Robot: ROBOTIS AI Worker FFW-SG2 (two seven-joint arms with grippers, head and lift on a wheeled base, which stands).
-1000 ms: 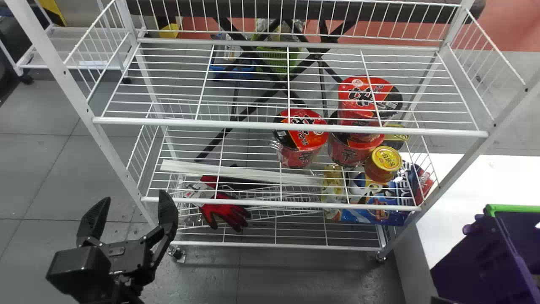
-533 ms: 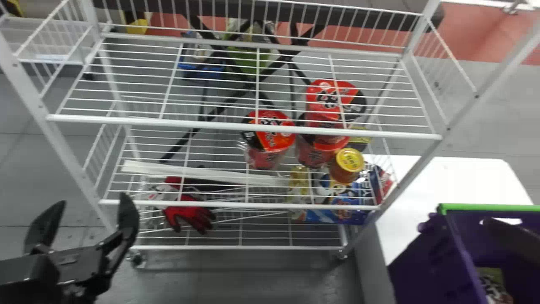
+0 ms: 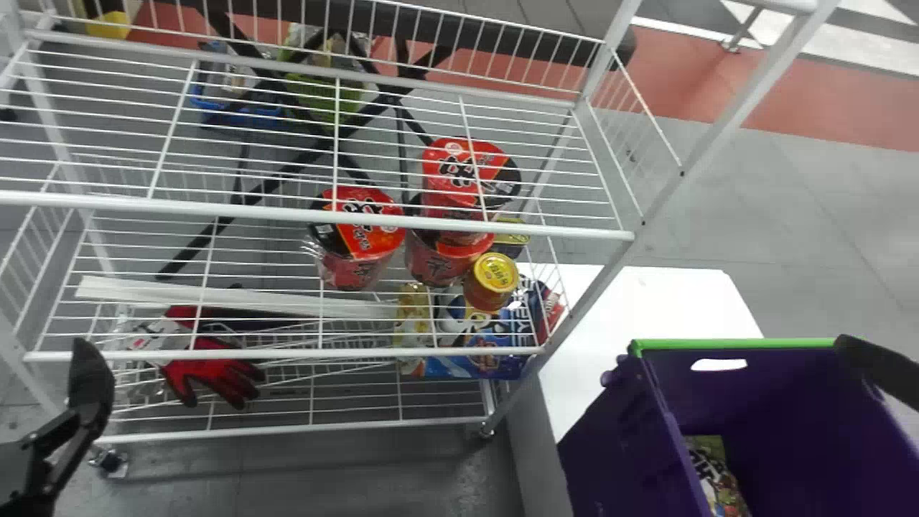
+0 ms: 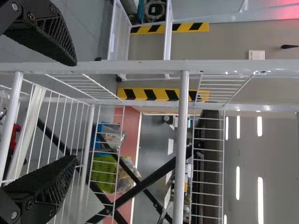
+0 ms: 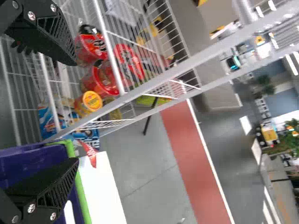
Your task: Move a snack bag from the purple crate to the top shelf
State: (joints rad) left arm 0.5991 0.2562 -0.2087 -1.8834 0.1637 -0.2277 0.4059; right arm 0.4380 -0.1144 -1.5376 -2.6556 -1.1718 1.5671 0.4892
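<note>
In the head view my left gripper (image 3: 90, 388) is at the left edge, in front of the rack's left part; in its wrist view the left gripper (image 4: 75, 112) stands open beside the rack. My right gripper (image 3: 879, 366) reaches in from the right edge over the purple crate (image 3: 617, 449); the right wrist view has the right gripper (image 5: 75, 112) open, the crate (image 5: 28, 161) beside one finger. A snack bag (image 3: 718, 477) lies inside the crate at its left wall, partly cut off by the bottom edge. The top shelf (image 3: 316, 215) carries nothing in its visible part.
Below the top shelf stand red noodle cups (image 3: 359, 244) and a yellow-lidded jar (image 3: 492, 280), with blue packages (image 3: 477, 359) and a red glove (image 3: 215, 377) lower down. A white table (image 3: 646, 301) extends behind the crate, beside the rack's right post (image 3: 675, 187).
The head view has swung right: rack and left gripper have shifted left in it, while more of the crate and the snack bag have come in. The right gripper's finger now shows above the crate.
</note>
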